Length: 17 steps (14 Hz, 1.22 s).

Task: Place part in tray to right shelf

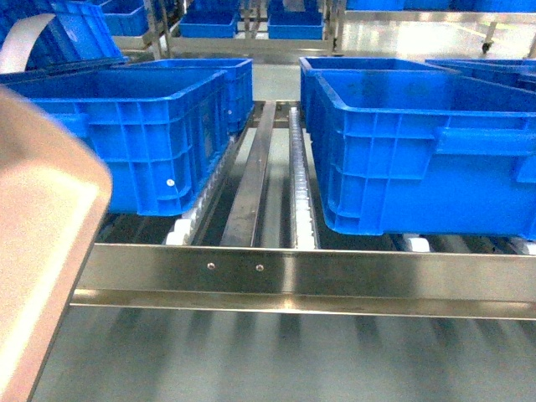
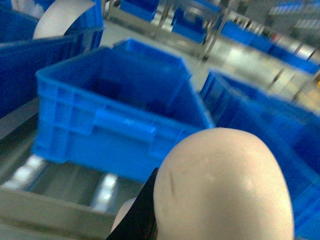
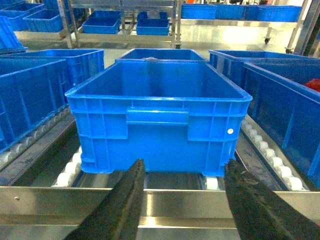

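Observation:
The beige tray [image 1: 42, 243] hangs in the air at the left edge of the head view, in front of the right shelf's shiny front rail [image 1: 318, 272]. In the left wrist view the tray [image 2: 225, 185] fills the lower right, pressed against one black finger [image 2: 142, 212] of my left gripper, which is shut on it. The part is hidden from every view. My right gripper [image 3: 184, 165] stands open and empty just before the rail [image 3: 175, 200], facing a blue crate [image 3: 160, 115].
Two large blue crates [image 1: 142, 134] [image 1: 419, 151] sit on the roller tracks with a gap of bare rollers [image 1: 276, 176] between them. More crates stand behind and on far racks. Something red [image 3: 313, 83] shows in the crate at far right.

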{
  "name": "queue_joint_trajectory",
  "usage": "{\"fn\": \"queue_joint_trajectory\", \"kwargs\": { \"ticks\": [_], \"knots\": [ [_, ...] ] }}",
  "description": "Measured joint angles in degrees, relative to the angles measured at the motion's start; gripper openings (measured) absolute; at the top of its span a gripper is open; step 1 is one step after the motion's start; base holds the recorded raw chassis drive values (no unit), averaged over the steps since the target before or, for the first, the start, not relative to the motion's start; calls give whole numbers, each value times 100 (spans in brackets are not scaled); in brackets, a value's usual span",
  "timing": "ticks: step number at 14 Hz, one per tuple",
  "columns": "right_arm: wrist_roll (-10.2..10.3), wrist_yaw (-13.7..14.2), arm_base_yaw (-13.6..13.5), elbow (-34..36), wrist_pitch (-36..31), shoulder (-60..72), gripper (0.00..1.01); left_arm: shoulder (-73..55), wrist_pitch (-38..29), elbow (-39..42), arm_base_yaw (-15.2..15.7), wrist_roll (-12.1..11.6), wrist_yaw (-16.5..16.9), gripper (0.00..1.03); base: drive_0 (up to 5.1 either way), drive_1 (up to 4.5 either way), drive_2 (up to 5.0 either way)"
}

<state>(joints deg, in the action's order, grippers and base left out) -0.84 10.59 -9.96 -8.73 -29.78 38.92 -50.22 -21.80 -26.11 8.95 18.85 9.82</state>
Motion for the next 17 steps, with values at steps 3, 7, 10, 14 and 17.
{"fn": "queue_joint_trajectory", "kwargs": {
  "ticks": [3,7,10,14,17],
  "knots": [
    [20,-343,299,289,260,-577,18,656,-413,765,-225,-1558,-348,16,0,0,0],
    [42,-992,1038,555,710,-1257,2,1215,-313,1606,-765,-1812,-962,16,0,0,0],
    [39,-1062,997,800,977,-1825,2,2006,-168,2031,-885,-1805,-994,16,0,0,0],
    [42,-1060,997,800,1510,-2404,2,2634,181,2282,-892,-1805,-986,16,0,0,0],
    [42,-1060,997,800,1847,-2752,2,3071,522,2420,-892,-1805,-988,16,0,0,0]
  ]
}}
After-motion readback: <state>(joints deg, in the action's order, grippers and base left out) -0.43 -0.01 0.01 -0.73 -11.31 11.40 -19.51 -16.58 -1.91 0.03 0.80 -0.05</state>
